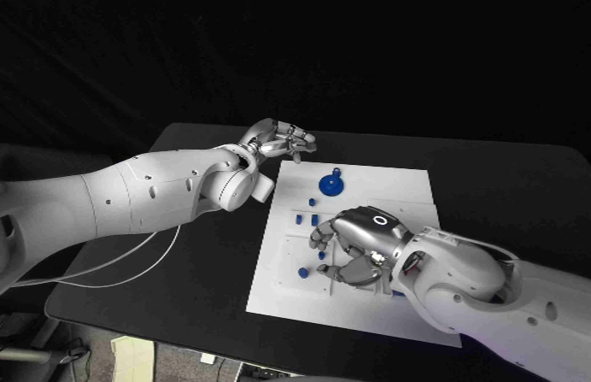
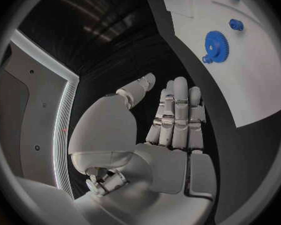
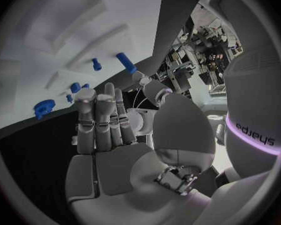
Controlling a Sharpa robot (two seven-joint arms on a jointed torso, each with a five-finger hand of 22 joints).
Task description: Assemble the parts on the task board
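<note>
- The white board [image 1: 357, 254] lies mid-worktop [image 1: 493, 177], with several blue parts on it: a big gear [image 1: 331, 183] near the far edge, small pegs [image 1: 306, 220] in the middle, another piece [image 1: 303, 272] near the front.
- Judging by how scattered they lie, most of the assembly seems left to do.
- The right hand [image 1: 357, 241] hovers well above the board's middle, fingers [image 3: 97, 120] bent, side by side, holding nothing.
- The left hand [image 1: 277, 138] waits off the board's far corner, fingers [image 2: 178, 112] partly bent and empty.
- The right hand hides the parts beneath it.
</note>
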